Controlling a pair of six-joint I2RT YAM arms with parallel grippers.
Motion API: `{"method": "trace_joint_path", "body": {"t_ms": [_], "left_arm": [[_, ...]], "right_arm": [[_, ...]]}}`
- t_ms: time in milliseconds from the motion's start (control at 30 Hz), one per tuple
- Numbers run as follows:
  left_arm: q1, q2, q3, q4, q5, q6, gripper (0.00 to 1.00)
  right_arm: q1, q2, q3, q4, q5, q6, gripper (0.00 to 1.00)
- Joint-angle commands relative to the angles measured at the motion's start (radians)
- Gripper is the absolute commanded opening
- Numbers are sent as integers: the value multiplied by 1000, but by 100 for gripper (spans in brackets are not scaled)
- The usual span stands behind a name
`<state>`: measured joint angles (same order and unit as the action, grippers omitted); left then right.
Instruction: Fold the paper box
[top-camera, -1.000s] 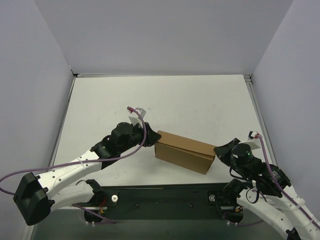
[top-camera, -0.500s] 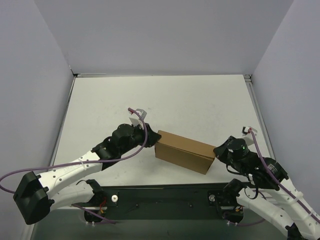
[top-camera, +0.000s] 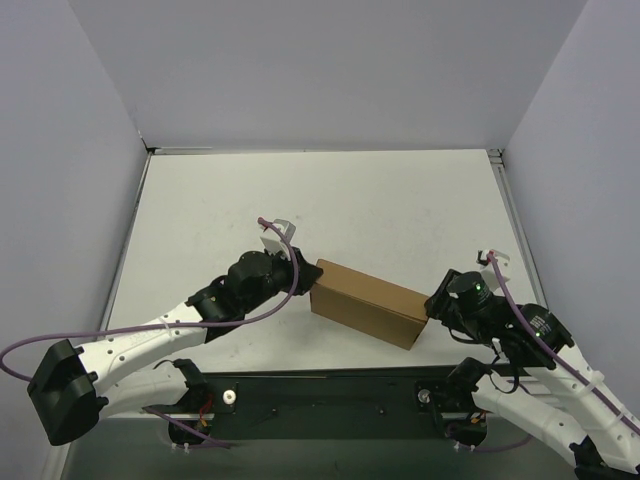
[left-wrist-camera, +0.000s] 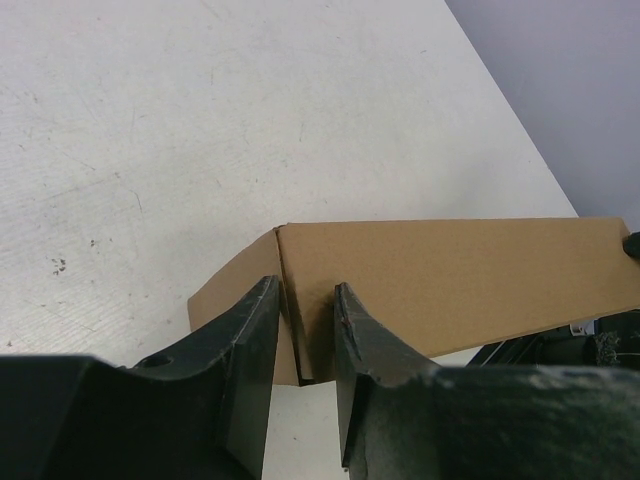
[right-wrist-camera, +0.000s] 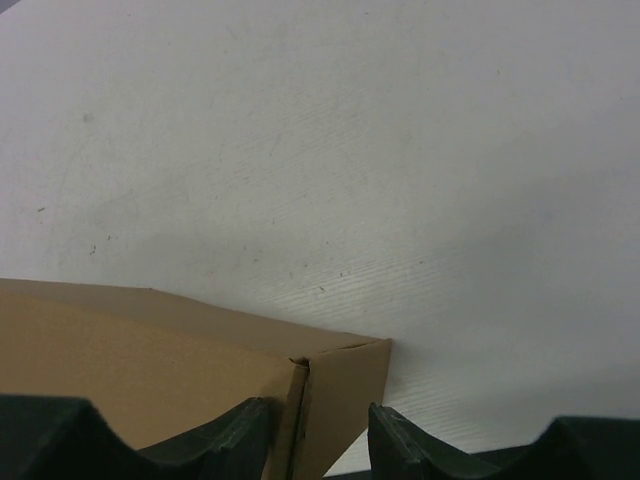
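Paper box (top-camera: 368, 302) ends sit inside left claw (left-wrist-camera: 304, 300), narrow, and right claw (right-wrist-camera: 322, 418), parted.

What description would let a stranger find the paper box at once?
On the white table, near the front edge, between the left arm and the right arm, lies the paper box. It is the only brown thing: a long closed cardboard block.

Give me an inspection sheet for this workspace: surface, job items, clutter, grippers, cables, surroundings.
Surface: white table, lightly scuffed.
Job's things: paper box, plain brown cardboard, looks closed, lying between the two arms.
Clutter: nothing seen.
Grippers: left gripper straddles one end corner of the box, grip unclear; right gripper open around the opposite end corner.
Cables: purple cable along each arm, off the box.
Surroundings: grey walls on three sides.
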<state>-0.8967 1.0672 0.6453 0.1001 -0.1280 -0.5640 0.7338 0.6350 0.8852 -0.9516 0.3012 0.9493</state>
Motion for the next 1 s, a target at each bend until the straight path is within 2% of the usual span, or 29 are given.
{"method": "trace_joint_path", "body": {"t_ms": [0,233,500,600,733,967], "left_arm": [[-11,70,-72,-303,-12,59,29],[-13,71,-67,-298,-4,58,29],[-15,77,-61,-298,-5,55,28],[-16,79,-61,-295,-5,53,28],[-15,86,-55,-295,-9,55,28],[-15,94,-47,-295,-13,58,28]], "right_arm": [[4,51,-45,-271,-113,-15,44],[-1,29,8,-231,-108,17,39],[1,-9,-60,-222,-154,42,28],[-1,-27,-104,-217,-186,46,12],[-1,-29,-150,-220,-226,40,0],[1,35,-128,-315,-260,-35,0]]}}
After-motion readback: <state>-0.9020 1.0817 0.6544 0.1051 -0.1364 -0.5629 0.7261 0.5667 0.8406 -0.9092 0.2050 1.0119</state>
